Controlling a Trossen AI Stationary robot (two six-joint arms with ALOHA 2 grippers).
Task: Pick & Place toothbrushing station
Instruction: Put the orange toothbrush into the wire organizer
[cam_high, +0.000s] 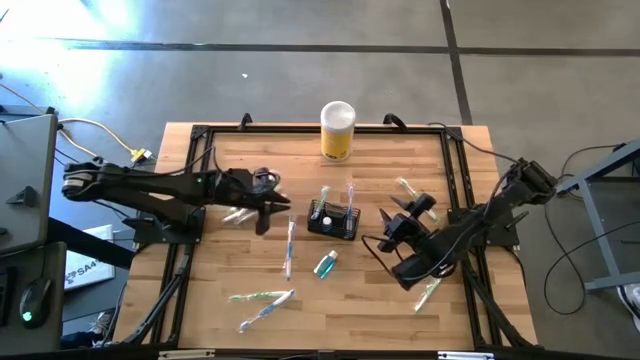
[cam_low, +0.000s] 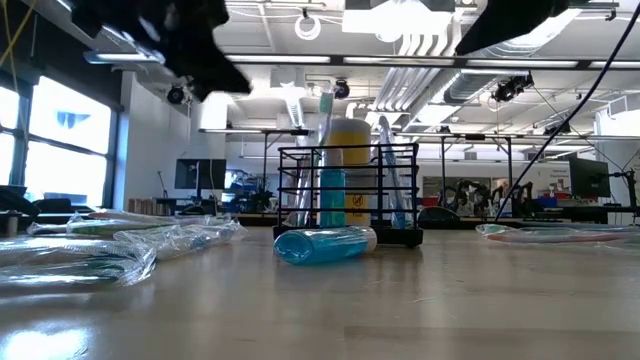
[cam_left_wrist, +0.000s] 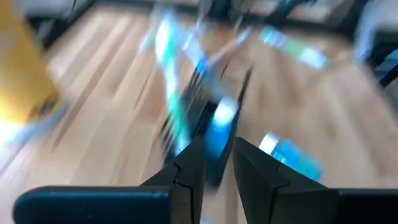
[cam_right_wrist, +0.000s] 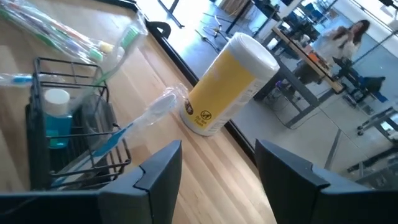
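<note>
- The toothbrushing station (cam_high: 333, 220), a low black wire caddy, stands upright near the middle of the wooden counter (cam_high: 220, 310), with toothbrushes and a blue bottle standing inside it.
- The left gripper (cam_high: 268, 203) hangs above the counter just beside the caddy's left side, its fingers (cam_left_wrist: 186, 171) nearly together with a narrow gap and nothing clamped between them.
- The right gripper (cam_high: 412, 215) hovers to the caddy's right, jaws spread apart and empty.
- A blue travel bottle (cam_high: 325, 264) lies on its side just in front of the caddy.
- A wrapped toothbrush (cam_high: 290, 246) lies between the left gripper and the bottle.
- More wrapped toothbrushes (cam_high: 262, 303) lie near the front edge, well apart from the caddy.
- A yellow canister with a white lid (cam_high: 337, 130) stands behind the caddy at the far edge.
</note>
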